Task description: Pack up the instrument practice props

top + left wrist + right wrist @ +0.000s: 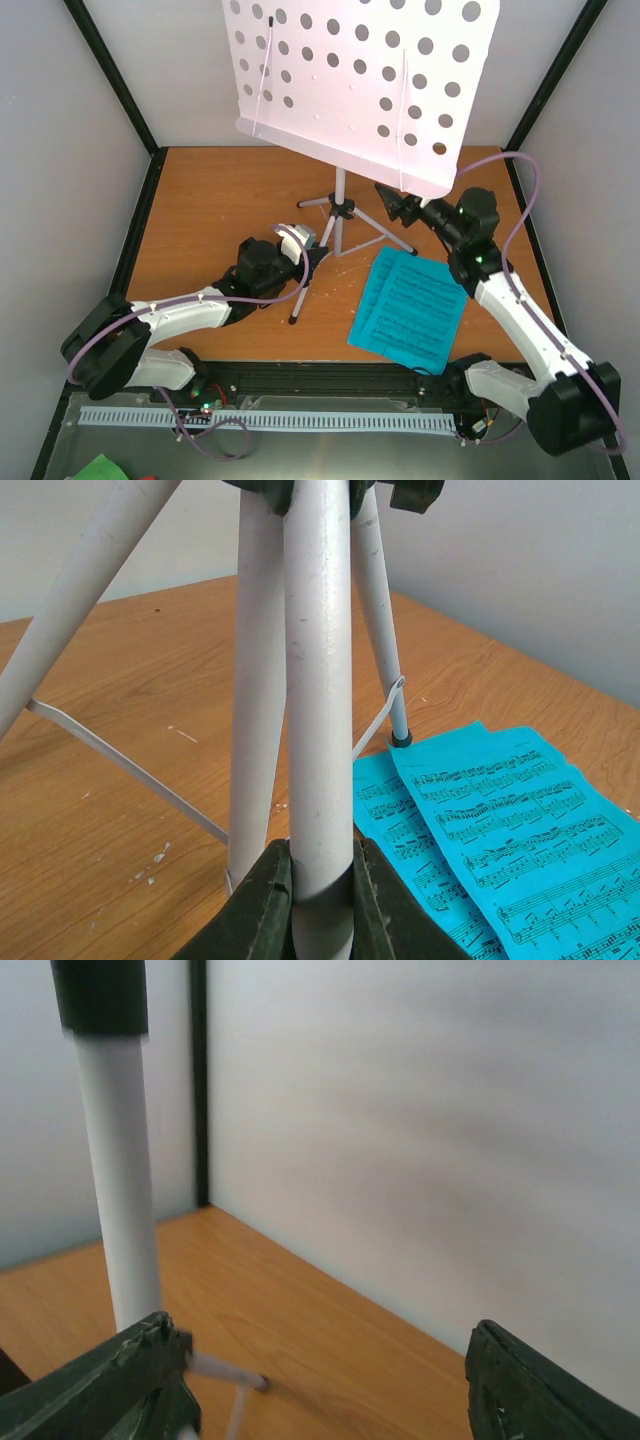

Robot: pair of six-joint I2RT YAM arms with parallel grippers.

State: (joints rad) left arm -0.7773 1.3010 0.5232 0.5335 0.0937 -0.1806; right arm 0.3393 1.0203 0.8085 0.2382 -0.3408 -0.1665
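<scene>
orange-brown wooden table (200, 200) (lightly scuffed) enclosed by 3 pale walls (60, 150) with black corner posts (111, 70).

**Q:** Where does the music stand (340, 215) sit?
**A:** Mid-table (200, 200), toward the back. Its tray (360, 80) overhangs the tripod.

**Q:** And the sheet-music pages (410, 310)?
**A:** They lie flat on the table, overlapping, to the right of the tripod and in front of it. One right-hand foot of the tripod stands at their far edge.

**Q:** And the arms?
**A:** The left gripper (318, 258) encloses the front-left leg (300, 302), left of the pages. The right gripper (395, 205) lies right of the pole, beneath the tray's right corner and behind the pages.
</scene>
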